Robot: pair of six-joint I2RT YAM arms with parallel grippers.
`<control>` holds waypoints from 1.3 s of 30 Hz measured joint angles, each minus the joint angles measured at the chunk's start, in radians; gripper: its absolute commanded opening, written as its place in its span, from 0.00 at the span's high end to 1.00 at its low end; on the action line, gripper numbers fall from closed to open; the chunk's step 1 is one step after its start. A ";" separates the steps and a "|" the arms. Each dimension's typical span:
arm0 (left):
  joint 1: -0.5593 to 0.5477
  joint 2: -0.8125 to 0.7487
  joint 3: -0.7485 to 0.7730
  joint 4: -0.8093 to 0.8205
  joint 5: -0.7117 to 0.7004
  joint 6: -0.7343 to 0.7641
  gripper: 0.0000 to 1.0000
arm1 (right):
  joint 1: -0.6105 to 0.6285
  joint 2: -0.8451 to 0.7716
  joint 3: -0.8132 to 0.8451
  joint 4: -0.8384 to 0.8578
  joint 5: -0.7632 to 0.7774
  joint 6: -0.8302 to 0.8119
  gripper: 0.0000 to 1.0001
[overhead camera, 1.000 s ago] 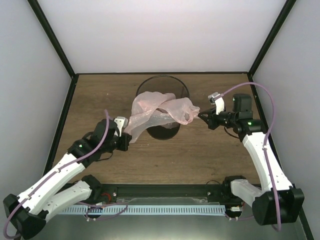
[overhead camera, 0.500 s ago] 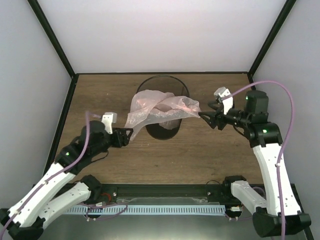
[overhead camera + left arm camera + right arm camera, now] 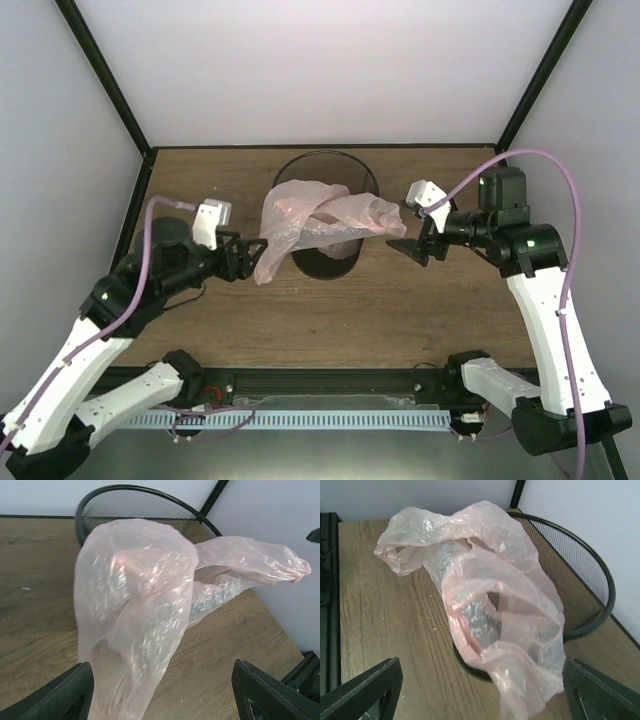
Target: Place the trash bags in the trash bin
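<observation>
Top external: pink bag (image 3: 320,222) drapes over the bin (image 3: 326,166) rim; left gripper (image 3: 246,262) and right gripper (image 3: 412,243) both gape wide, empty. Left wrist: its tail hangs outside, so I'd pinch that. Right wrist: the bulk sits on the rim, so nudge it inward.

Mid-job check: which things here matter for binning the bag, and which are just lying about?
Job:
- pale-pink carrier bag, draped over the bin's rim
- black mesh trash bin
- left claw and right claw, both open, off the bag

Just there:
- wooden table
- purple cable
</observation>
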 measured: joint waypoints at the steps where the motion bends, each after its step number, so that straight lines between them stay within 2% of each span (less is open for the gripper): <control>1: 0.000 0.035 0.031 -0.005 0.012 0.018 0.23 | 0.014 0.017 0.024 -0.005 0.005 -0.018 0.10; 5: -0.018 0.161 0.106 -0.020 0.045 0.084 0.23 | 0.083 0.091 0.079 -0.003 0.047 -0.057 0.12; 8: -0.054 0.235 0.113 -0.053 0.040 0.126 0.22 | 0.135 0.130 0.084 0.003 0.078 -0.062 0.18; 10: -0.077 0.264 0.112 -0.077 0.027 0.146 0.22 | 0.165 0.146 0.092 0.004 0.089 -0.062 0.26; 14: -0.111 0.274 0.100 -0.097 -0.005 0.166 0.24 | 0.230 0.194 0.151 -0.003 0.109 -0.041 0.49; 16: -0.119 0.273 0.094 -0.099 -0.030 0.172 0.28 | 0.246 0.217 0.172 0.003 0.120 -0.016 0.64; 17: -0.121 0.273 0.092 -0.099 -0.050 0.172 0.32 | 0.250 0.226 0.177 0.009 0.127 -0.001 0.71; 19: -0.122 0.275 0.090 -0.096 -0.089 0.170 0.53 | 0.251 0.241 0.190 0.016 0.147 0.026 0.89; 21: -0.122 0.284 0.090 -0.087 -0.126 0.178 0.80 | 0.251 0.261 0.211 0.032 0.180 0.069 0.96; 22: -0.122 0.293 0.090 -0.082 -0.142 0.175 0.89 | 0.250 0.270 0.221 0.039 0.193 0.084 0.99; 25: -0.122 0.343 0.092 -0.077 -0.232 0.185 0.96 | 0.245 0.291 0.248 0.066 0.227 0.136 0.99; 31: -0.114 0.385 0.095 -0.064 -0.379 0.187 0.96 | 0.181 0.305 0.282 0.123 0.264 0.225 0.99; 39: -0.028 0.389 0.116 -0.039 -0.516 0.200 0.96 | 0.037 0.345 0.285 0.211 0.299 0.322 0.99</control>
